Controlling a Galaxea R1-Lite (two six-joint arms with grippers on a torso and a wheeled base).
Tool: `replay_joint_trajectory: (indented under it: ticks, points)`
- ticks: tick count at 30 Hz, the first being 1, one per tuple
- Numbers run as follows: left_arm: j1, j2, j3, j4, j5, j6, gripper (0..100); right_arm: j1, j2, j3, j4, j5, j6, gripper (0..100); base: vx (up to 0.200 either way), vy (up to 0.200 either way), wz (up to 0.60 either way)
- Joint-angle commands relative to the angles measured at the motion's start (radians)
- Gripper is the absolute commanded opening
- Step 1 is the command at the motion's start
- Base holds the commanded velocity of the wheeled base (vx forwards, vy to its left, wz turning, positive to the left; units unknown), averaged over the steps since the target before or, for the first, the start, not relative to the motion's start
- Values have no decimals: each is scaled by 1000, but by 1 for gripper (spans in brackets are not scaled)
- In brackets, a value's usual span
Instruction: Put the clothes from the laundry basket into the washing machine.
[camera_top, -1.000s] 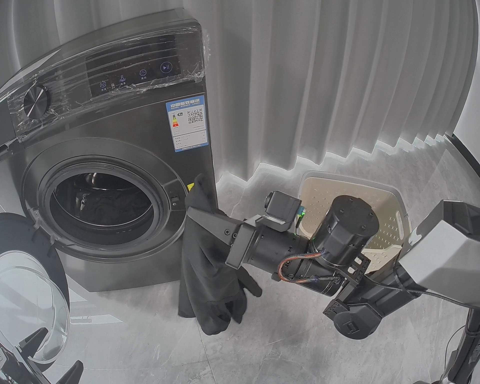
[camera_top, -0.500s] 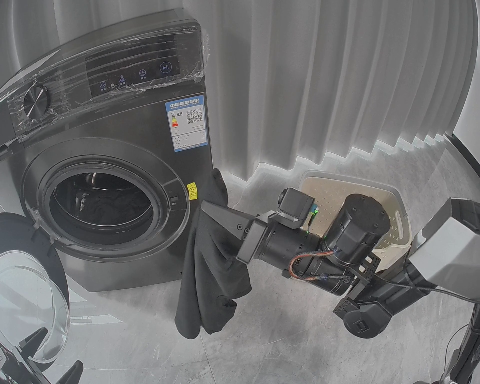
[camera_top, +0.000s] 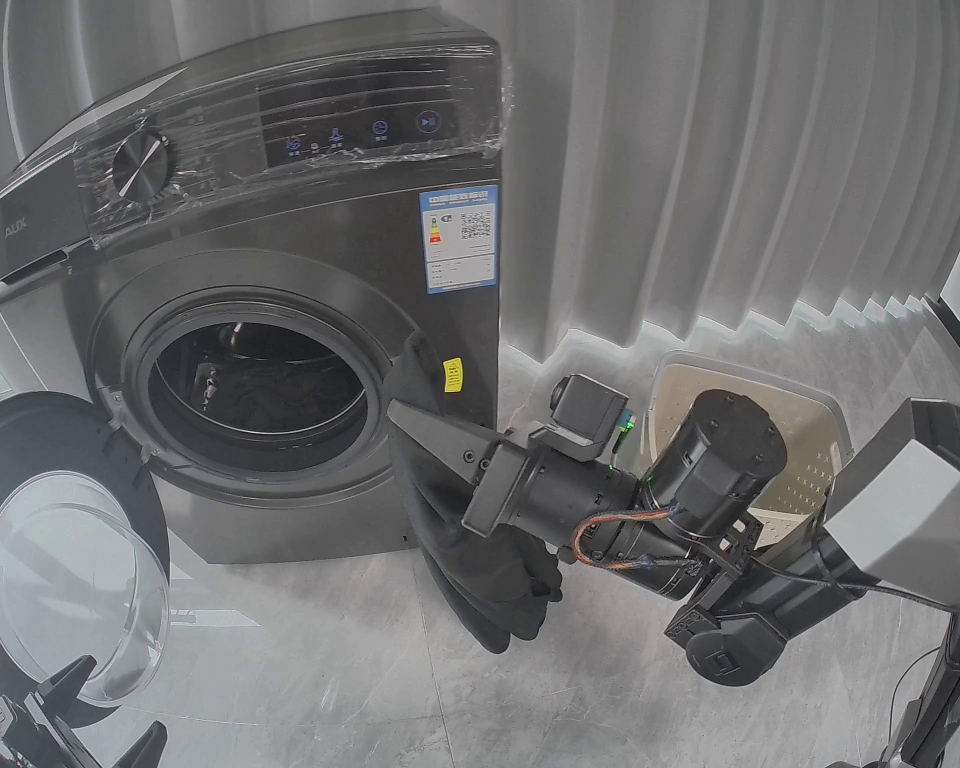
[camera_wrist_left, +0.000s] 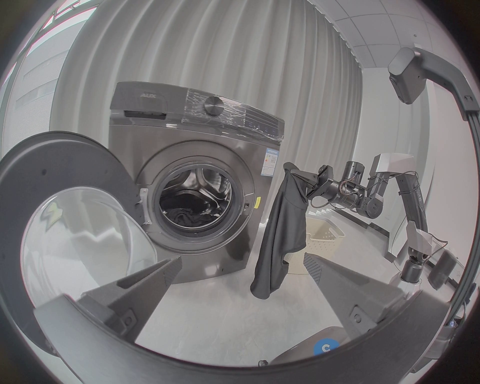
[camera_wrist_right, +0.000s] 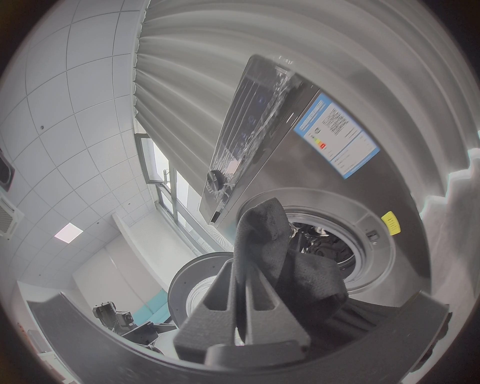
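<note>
1. The whole head view had shifted against the earlier pictures, so the camera was judged to have moved. Measured against the washing machine (camera_top: 300, 220) itself, the right gripper (camera_top: 395, 410) had been brought from beside the front's right corner to the right side of the door ring.
2. The carry was therefore judged nearly done, with the push into the drum opening (camera_top: 260, 390) left.
3. The black garment (camera_top: 480, 570) was pinched between the right gripper's closed fingers. It hung as a limp, bunched fold just beside the opening, not yet inside.
4. Dark clothes (camera_top: 270, 400) were seen lying in the drum, and the door (camera_top: 70, 560) stood swung open.
5. The left gripper (camera_wrist_left: 241, 260) was held low near the door, spread wide and holding nothing.
6. The laundry basket (camera_top: 800, 440) stood on the floor behind the right arm.
</note>
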Motion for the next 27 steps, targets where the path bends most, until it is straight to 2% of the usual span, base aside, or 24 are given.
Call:
replay_joint_trajectory:
  ticks: [1,6,12,27]
  points:
    - [0,0,15,-1,1,0,100,5,-7,-2,-2,1,0,0,0,0,0]
    - [0,0,15,-1,-1,-1,100,4,-7,1,0,-3,-2,0,0,0,0]
    - [0,0,15,-1,-1,-1,100,4,-7,-2,-2,-3,-5,0,0,0,600]
    - [0,0,15,-1,-1,-4,100,-10,-16,2,-2,-1,-21,0,0,0,0]
